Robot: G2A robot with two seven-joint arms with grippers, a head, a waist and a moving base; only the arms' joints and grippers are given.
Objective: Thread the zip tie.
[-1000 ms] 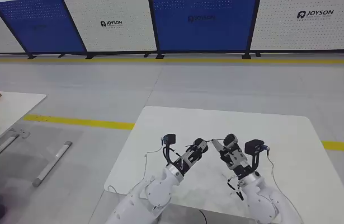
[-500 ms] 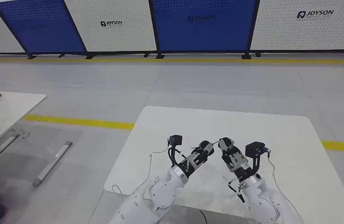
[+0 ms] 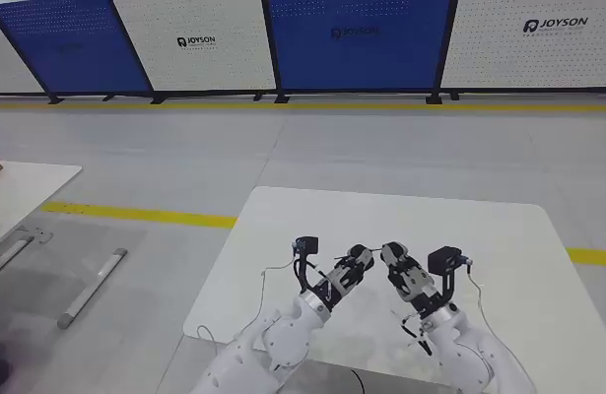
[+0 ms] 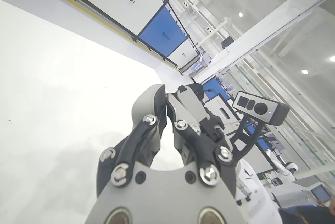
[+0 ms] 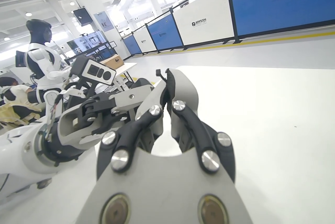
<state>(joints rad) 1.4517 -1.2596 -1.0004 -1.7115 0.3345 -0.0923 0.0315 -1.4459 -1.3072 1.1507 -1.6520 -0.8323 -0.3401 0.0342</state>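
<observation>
A thin black zip tie (image 5: 158, 73) sticks out past the tips of my right gripper (image 5: 167, 78), which is shut on it; its small square head shows just beyond the fingertips. My left gripper (image 4: 165, 94) is shut too, with a thin dark strip pinched between its pads. In the top view the left gripper (image 3: 359, 258) and right gripper (image 3: 389, 253) are held tip to tip, almost touching, above the near middle of the white table (image 3: 480, 222). The strap between them is too thin to follow there.
The white table (image 5: 261, 104) is bare around both arms. A second white table (image 3: 27, 182) stands to the left across the floor. Blue and white panel fences (image 3: 357, 44) line the far side of the room.
The two grippers have closed the gap between them: the left arm moved toward the right one, and the right gripper shifted slightly toward the left. The left stays shut, and the right has closed.
</observation>
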